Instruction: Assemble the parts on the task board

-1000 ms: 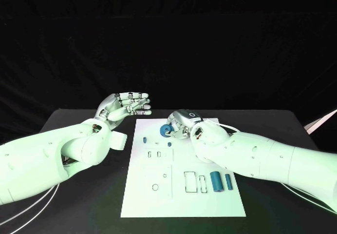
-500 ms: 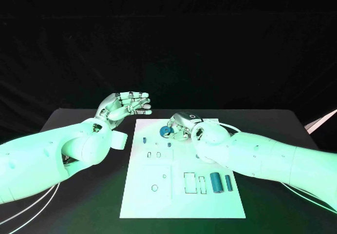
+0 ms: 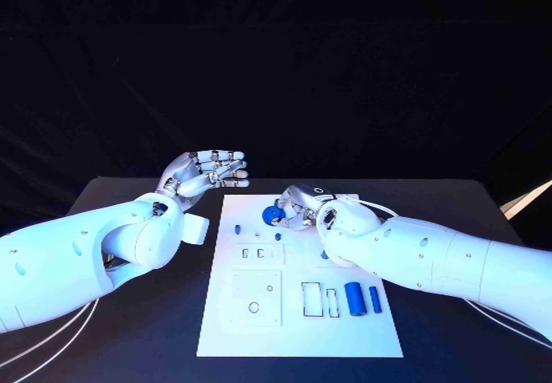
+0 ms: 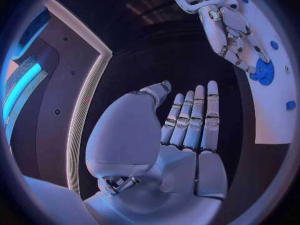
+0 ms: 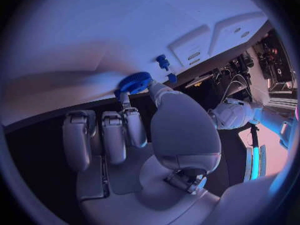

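Nearest the robot on the task board point(image 3: 230, 335), two blue cylinders point(image 3: 364, 298) lie loose just beside empty rectangular outlines, so that end looks unassembled. Further up sit two small slots and, beyond them, two little blue pegs point(image 3: 238, 229) standing in the board. At the far end the right hand point(image 3: 301, 209) pinches a blue gear point(image 3: 274, 214) between thumb and a finger, holding it at the board's surface near those pegs; the right wrist view shows the gear point(image 5: 134, 82) against the white plate. The left hand point(image 3: 207, 171) hovers off the board's far left corner, released, fingers straight and holding nothing. By my reading, most of the assembly remains. Against the earlier frames, the right hand and gear have shifted only very slightly across the board, while the left hand has hardly moved.
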